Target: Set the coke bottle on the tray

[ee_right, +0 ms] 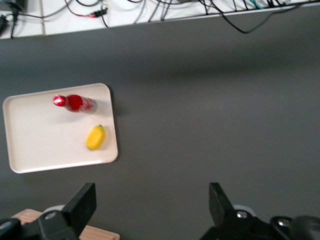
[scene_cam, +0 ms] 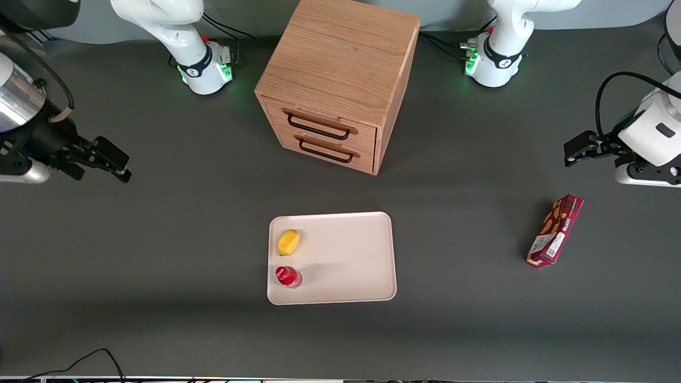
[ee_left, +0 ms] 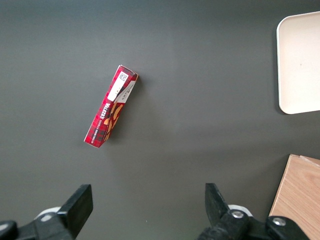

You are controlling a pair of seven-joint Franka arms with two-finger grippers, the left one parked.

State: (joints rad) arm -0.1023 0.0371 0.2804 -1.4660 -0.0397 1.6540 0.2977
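1. On the tray (scene_cam: 346, 255), I see the coke bottle (scene_cam: 288, 277) standing upright, near a yellow fruit (scene_cam: 288, 242).
2. My gripper (scene_cam: 114, 159) hangs spread and empty, well apart toward the working arm's end of the bench (scene_cam: 159, 276).

The working arm has glossy white shells, a silver metal wrist section and a looping black cable. Its gripper (scene_cam: 114, 162) is matte black with two blocky fingers (ee_right: 82, 205) spread apart. The base (scene_cam: 205, 69) glows green, with a red button.
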